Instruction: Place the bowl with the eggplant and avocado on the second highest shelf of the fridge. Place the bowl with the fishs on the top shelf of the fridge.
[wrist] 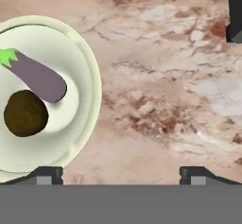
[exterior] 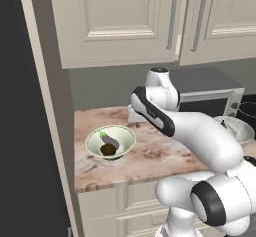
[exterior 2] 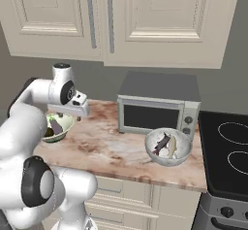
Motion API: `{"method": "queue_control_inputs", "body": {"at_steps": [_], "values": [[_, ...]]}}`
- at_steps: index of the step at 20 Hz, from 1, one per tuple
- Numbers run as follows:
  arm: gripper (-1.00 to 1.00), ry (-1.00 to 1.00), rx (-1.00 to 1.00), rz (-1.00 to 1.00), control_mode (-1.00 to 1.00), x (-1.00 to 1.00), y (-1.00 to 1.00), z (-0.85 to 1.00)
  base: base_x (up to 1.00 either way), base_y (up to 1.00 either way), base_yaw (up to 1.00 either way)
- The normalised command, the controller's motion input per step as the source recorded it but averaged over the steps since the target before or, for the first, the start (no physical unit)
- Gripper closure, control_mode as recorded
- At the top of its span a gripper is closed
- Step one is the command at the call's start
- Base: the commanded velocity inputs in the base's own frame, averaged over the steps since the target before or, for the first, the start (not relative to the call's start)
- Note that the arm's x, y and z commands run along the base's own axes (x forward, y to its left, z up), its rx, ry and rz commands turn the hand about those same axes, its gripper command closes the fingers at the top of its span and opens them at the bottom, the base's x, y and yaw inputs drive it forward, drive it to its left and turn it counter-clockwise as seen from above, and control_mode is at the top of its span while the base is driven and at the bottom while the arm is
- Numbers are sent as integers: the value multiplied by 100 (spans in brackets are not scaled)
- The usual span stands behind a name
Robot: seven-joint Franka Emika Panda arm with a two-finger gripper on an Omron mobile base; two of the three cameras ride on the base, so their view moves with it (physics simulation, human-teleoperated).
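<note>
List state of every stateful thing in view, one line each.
End effector: open, empty, above the counter beside the green bowl.
Bowl with the eggplant and avocado: upright on counter, ungrasped.
Bowl with the fishs: upright on counter, two fish inside.
Toaster oven: door closed.
Upper cabinets: doors closed.

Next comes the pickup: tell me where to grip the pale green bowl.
Grip the bowl with the eggplant and avocado by its wide flared rim, coming from above on the side nearest the tool, one finger inside, one outside. The eggplant and avocado lie mid-bowl, leaving the rim bare.
</note>
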Motion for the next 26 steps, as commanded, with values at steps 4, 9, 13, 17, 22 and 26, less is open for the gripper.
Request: {"method": "queue_control_inputs", "body": {"at_steps": [4, 9, 13, 17, 22, 26], "values": [[-100, 11, 0, -8, -100, 31, 40, -33, 0, 0, 0], [-100, 9, 2, -3, -100, 18, 23, -38, 0, 0, 0], [-100, 4, 0, -1, -100, 2, 19, -57, 0, 0, 0], [-100, 0, 1, 0, -100, 0, 7, -52, 0, 0, 0], [-100, 0, 0, 0, -100, 0, 3, -43, 0, 0, 0], [-100, -1, 0, 0, -100, 0, 9, -26, 0, 0, 0]]}}
